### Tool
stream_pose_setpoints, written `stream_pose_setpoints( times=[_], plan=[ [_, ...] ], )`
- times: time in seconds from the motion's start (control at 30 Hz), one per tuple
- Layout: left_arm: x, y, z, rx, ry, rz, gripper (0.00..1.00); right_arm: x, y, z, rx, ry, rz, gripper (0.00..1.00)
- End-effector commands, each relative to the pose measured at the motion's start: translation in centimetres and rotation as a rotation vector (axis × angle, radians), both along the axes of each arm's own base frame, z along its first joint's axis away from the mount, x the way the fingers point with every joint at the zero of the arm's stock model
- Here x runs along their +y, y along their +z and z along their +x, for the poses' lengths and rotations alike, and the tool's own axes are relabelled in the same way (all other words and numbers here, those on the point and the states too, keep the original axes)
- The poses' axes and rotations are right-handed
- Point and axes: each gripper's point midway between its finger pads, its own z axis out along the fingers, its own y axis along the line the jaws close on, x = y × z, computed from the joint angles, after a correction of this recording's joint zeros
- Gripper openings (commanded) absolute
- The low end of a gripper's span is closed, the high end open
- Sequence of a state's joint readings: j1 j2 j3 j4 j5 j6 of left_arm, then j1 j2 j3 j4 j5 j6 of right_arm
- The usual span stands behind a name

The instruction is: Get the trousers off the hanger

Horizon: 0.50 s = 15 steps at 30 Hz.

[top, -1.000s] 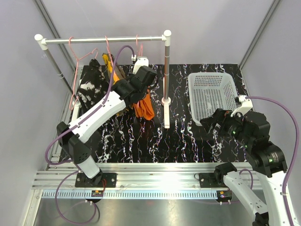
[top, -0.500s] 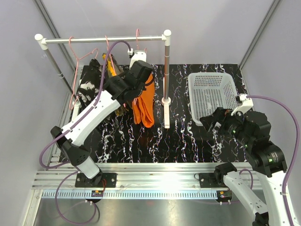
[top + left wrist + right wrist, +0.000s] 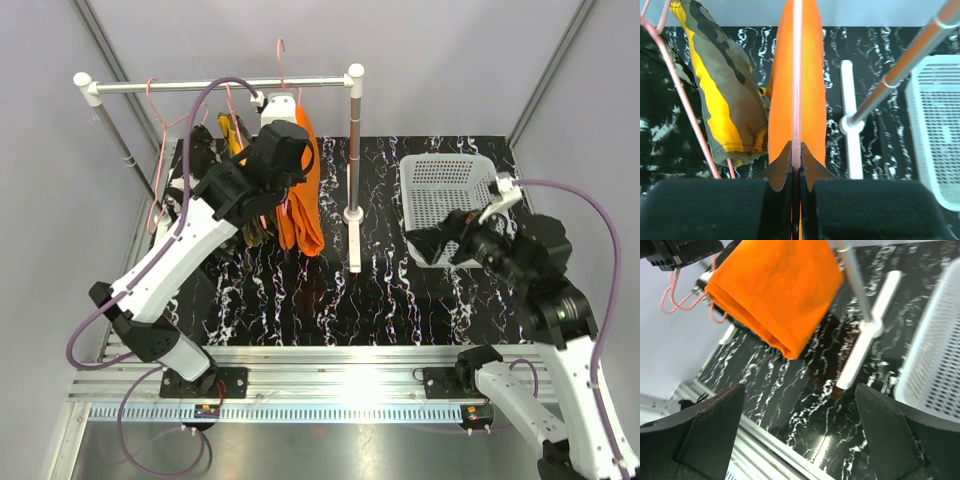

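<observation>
My left gripper (image 3: 283, 150) (image 3: 796, 159) is shut on the thin pink hanger (image 3: 797, 75) that carries the plain orange trousers (image 3: 305, 195) (image 3: 812, 80). The hanger's hook (image 3: 282, 55) stands above the rail (image 3: 200, 86). The orange trousers hang folded over the hanger and also show in the right wrist view (image 3: 775, 290). The camouflage trousers (image 3: 236, 135) (image 3: 725, 100) and the black speckled trousers (image 3: 195, 170) (image 3: 655, 120) hang on other pink hangers to the left. My right gripper (image 3: 432, 245) (image 3: 800, 435) is open and empty, at the basket's near left corner, right of the rack.
A white mesh basket (image 3: 480, 175) (image 3: 935, 365) stands at the right. The rack's upright post (image 3: 354, 150) (image 3: 900, 75) and its white foot (image 3: 354, 240) (image 3: 870, 355) stand between the orange trousers and the basket. Grey walls close in on both sides.
My left gripper has lifted the hanger with the orange trousers; its hook has risen from the rail to above it. My right gripper has moved left towards the rack.
</observation>
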State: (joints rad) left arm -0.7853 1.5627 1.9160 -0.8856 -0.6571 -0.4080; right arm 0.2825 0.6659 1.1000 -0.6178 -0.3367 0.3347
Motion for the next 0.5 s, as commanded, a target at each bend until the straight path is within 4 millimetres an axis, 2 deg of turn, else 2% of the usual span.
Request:
stream_pose_setpoints(
  times=[0.0, 0.1, 0.2, 0.23, 0.27, 0.33, 0.37, 0.4, 0.43, 0.47],
  plan=[
    [1.1, 9.3, -2.3, -0.222, 0.042, -0.321, 0.0, 2.9, 2.6, 1.2, -0.073, 0.173, 0.001, 1.0],
    [0.8, 8.2, -3.9, -0.169, 0.035, -0.407, 0.0, 3.7, 1.9, 3.5, -0.043, 0.186, -0.021, 1.0],
    [0.3, 7.2, -5.6, -0.14, 0.027, -0.494, 0.0, 6.0, 0.8, 3.9, -0.055, 0.242, -0.088, 0.99],
    [0.2, 6.9, -6.0, -0.133, 0.025, -0.516, 0.0, 6.2, 0.0, 4.6, -0.052, 0.202, -0.136, 0.99],
    [0.4, 6.7, -6.6, -0.133, 0.021, -0.544, 0.0, 8.4, -0.3, 3.1, -0.086, 0.279, -0.184, 1.0],
    [-0.1, 6.3, -7.7, -0.115, 0.014, -0.6, 0.0, 9.8, -1.0, 2.9, -0.127, 0.273, -0.239, 0.99],
    [-0.3, 6.5, -8.1, -0.116, 0.002, -0.63, 0.0, 10.7, -0.8, 2.1, -0.166, 0.294, -0.247, 0.99],
    [-0.6, 6.0, -8.8, -0.101, -0.01, -0.656, 0.0, 12.2, -1.8, 0.7, -0.178, 0.336, -0.256, 1.0],
    [-1.0, 6.1, -9.1, -0.1, -0.02, -0.678, 0.0, 12.5, -0.7, 0.8, -0.231, 0.292, -0.232, 0.99],
    [-1.4, 5.9, -9.5, -0.088, -0.037, -0.686, 0.0, 12.8, -0.6, 0.6, -0.252, 0.287, -0.223, 0.99]
  ],
)
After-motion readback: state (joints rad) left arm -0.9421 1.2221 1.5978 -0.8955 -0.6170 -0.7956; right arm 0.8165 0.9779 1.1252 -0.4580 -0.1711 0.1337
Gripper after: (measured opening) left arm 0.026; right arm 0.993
